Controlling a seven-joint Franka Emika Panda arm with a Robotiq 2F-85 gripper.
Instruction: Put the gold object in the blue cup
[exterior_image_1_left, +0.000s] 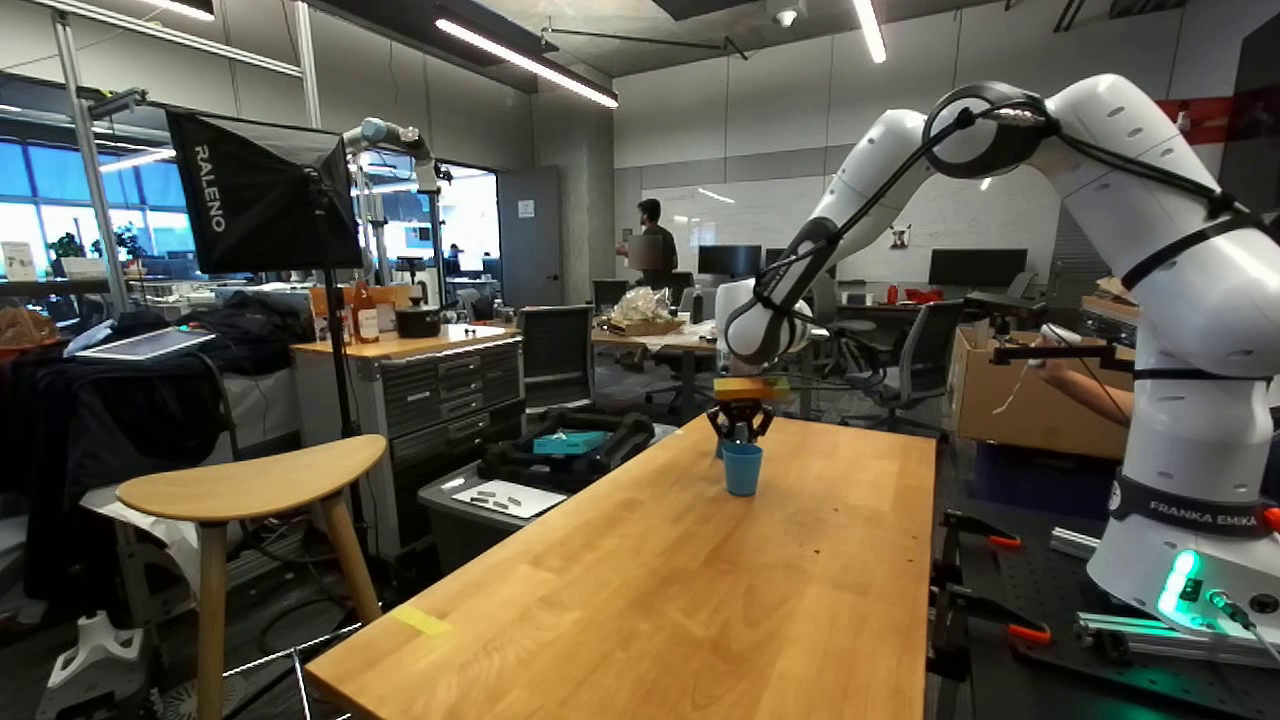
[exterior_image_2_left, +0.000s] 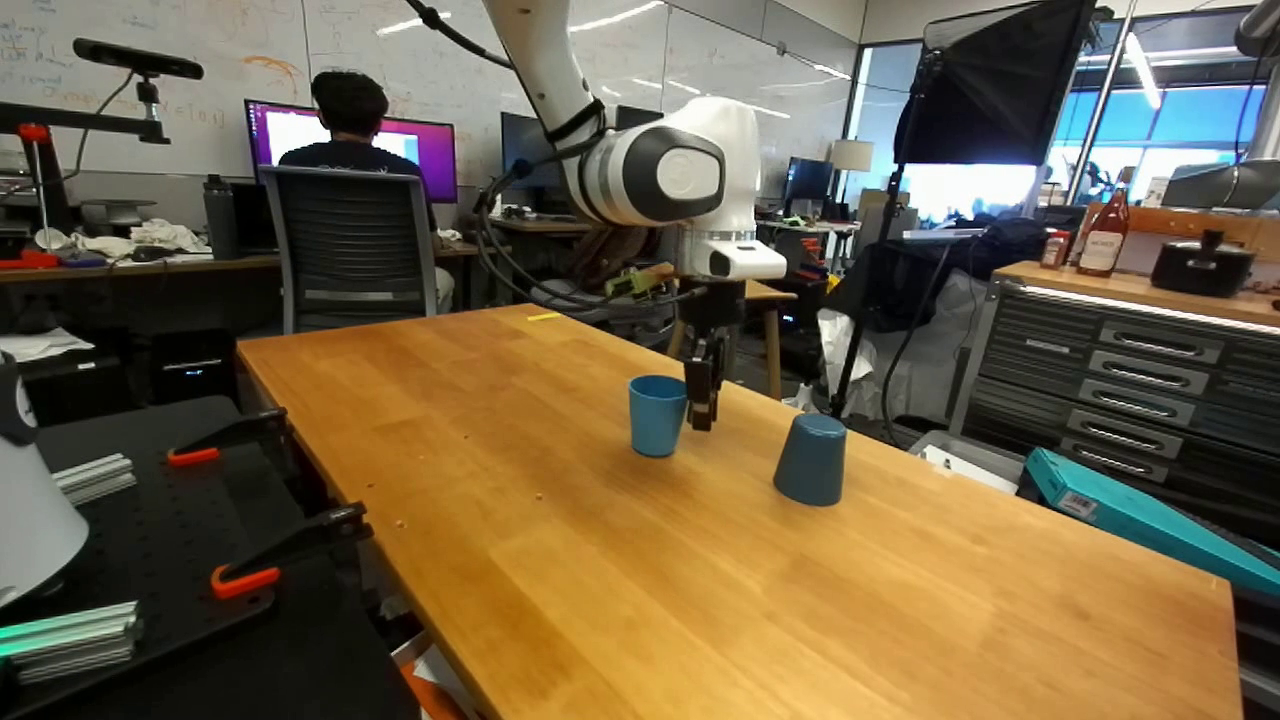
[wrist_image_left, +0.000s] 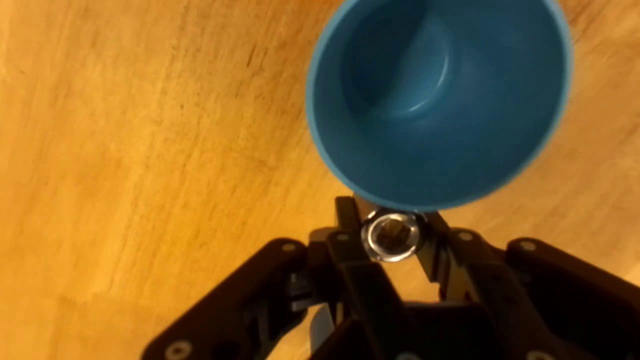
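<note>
Gripping shiny object (wrist_image_left: 392, 235) beside upright cup's rim (wrist_image_left: 310, 92)

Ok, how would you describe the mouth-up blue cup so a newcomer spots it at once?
In an exterior view, find the long light-wood table and the black gripper pointing down over it. Right beside that is the upright blue cup. Its open mouth faces up, whereas the neighbouring overturned cup shows a closed base on top.

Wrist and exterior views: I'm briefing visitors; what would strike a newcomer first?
Likely the white jointed robot arm arched over the long light-wood table in both exterior views. Then, high in the wrist view, the upright tapered blue cup, beside the black gripper holding a shiny round metallic object.
</note>
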